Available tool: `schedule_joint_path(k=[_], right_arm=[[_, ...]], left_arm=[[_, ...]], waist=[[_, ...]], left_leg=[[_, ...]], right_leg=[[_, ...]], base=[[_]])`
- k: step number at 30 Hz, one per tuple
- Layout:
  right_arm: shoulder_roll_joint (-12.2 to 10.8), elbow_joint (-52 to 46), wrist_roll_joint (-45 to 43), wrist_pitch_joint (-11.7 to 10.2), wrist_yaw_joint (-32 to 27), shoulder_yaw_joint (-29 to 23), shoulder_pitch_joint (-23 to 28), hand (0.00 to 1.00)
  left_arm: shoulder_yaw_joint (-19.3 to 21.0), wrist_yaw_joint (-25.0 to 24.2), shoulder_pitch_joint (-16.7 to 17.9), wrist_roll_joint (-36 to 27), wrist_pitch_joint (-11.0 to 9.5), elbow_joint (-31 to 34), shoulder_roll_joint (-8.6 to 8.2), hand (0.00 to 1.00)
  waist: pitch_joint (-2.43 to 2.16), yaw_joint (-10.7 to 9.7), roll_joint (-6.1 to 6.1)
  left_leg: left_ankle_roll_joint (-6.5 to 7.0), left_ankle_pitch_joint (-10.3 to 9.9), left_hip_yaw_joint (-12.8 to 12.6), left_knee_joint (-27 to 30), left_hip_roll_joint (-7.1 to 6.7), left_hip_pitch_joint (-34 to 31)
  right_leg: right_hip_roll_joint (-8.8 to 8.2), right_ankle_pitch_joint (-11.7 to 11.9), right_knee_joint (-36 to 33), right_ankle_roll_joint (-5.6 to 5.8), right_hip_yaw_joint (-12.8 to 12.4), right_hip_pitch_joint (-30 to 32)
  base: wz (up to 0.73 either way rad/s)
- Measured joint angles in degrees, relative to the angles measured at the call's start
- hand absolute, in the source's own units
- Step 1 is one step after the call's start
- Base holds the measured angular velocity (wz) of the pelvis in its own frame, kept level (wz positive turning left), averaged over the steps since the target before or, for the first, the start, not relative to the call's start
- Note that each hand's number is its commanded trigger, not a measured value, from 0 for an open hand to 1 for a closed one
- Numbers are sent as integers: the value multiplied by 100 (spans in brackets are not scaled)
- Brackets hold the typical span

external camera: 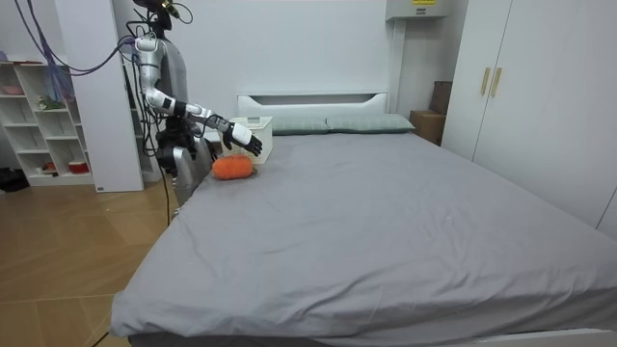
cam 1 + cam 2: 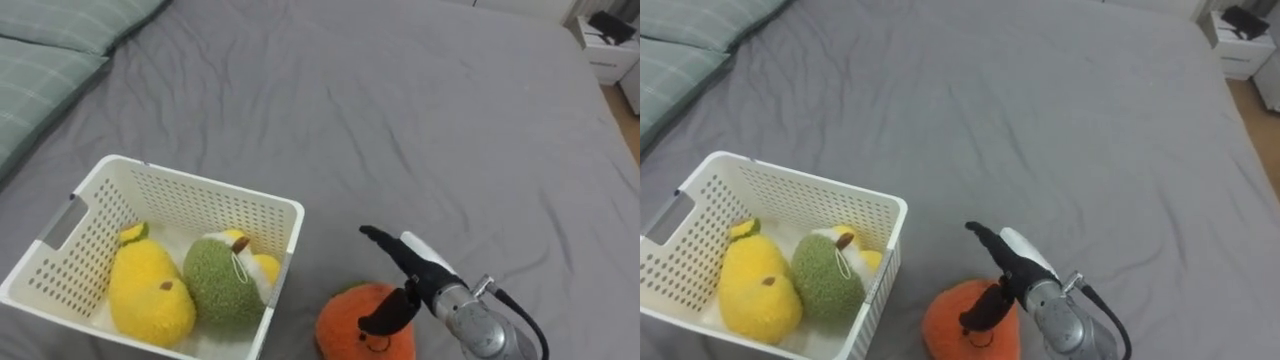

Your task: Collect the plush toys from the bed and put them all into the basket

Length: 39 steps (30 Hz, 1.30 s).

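My right hand (image 2: 425,262), fingers spread wide and holding nothing, hangs just over the orange plush toy (image 2: 348,322) on the near bed (image 2: 400,120), thumb dropped ready to close, with the white basket (image 2: 200,186) just left already holding a yellow toy (image 2: 150,295) and a green toy (image 2: 220,282).

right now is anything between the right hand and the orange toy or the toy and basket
Nothing visible: the right hand hangs over the orange toy, and bare sheet separates toy from basket.

two toys (image 2: 150,295) in basket (image 2: 200,203), third toy (image 2: 342,322) right
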<state>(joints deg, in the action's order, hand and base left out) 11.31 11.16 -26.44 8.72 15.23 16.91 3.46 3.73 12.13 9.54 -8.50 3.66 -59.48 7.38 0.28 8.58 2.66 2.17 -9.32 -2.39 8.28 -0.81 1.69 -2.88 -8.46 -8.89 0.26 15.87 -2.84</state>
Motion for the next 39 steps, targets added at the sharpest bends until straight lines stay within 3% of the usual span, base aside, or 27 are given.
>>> schedule_joint_path(k=[3,11,15,16,17,18,19,24,29,39], right_arm=[[35,16,-96,74,121,76,1,0],[53,493,-618,394,468,356,-11,0],[29,657,-768,395,489,384,-53,3],[28,733,-782,399,490,384,-75,15],[16,841,-790,400,489,384,-114,62],[13,883,-803,405,490,384,-132,95],[11,928,-849,417,488,384,-142,100],[-89,1536,-1092,417,245,304,-344,100],[-194,2112,-1179,280,62,178,-624,100],[-235,2297,-1185,239,49,191,-653,100]], left_arm=[[-25,-1,12,-2,8,64,-1,0],[-48,-17,78,20,107,430,-2,0],[-44,-27,138,24,168,430,-2,0],[-41,-33,134,25,189,430,-2,0],[-37,-32,134,25,219,429,-1,0],[-36,-33,133,26,228,428,-2,0],[-35,-36,134,26,234,424,-2,0],[60,-35,129,32,311,421,-41,0],[64,-28,128,33,327,393,-44,0],[68,4,123,34,335,313,-85,0]], waist=[[0,21,-2],[-20,306,63],[-13,320,73],[-6,327,79],[-1,329,88],[2,331,98],[10,343,104],[14,374,111],[20,421,94],[55,426,19]], left_leg=[[0,0,4,-5,0,-9],[1,0,19,-3,-2,-10],[0,-1,46,1,-2,-19],[-1,-1,59,0,-4,-31],[-1,-3,71,2,-5,-45],[-1,-3,73,2,-6,-46],[-1,-4,78,3,-7,-50],[1,-6,115,9,-11,-43],[0,-9,137,11,-11,-44],[0,-13,159,11,-14,-54]], right_leg=[[-2,0,2,0,6,6],[-4,0,6,0,24,2],[-5,0,5,0,52,-8],[-6,1,6,-1,64,-8],[-6,1,7,-1,77,-7],[-7,1,9,-1,85,-7],[-8,1,13,-1,93,-8],[-10,3,15,2,135,-37],[-8,3,15,2,144,-49],[-8,3,25,2,154,-46]], base=[[0],[0],[3],[6],[6],[4],[3],[3],[2],[0]])
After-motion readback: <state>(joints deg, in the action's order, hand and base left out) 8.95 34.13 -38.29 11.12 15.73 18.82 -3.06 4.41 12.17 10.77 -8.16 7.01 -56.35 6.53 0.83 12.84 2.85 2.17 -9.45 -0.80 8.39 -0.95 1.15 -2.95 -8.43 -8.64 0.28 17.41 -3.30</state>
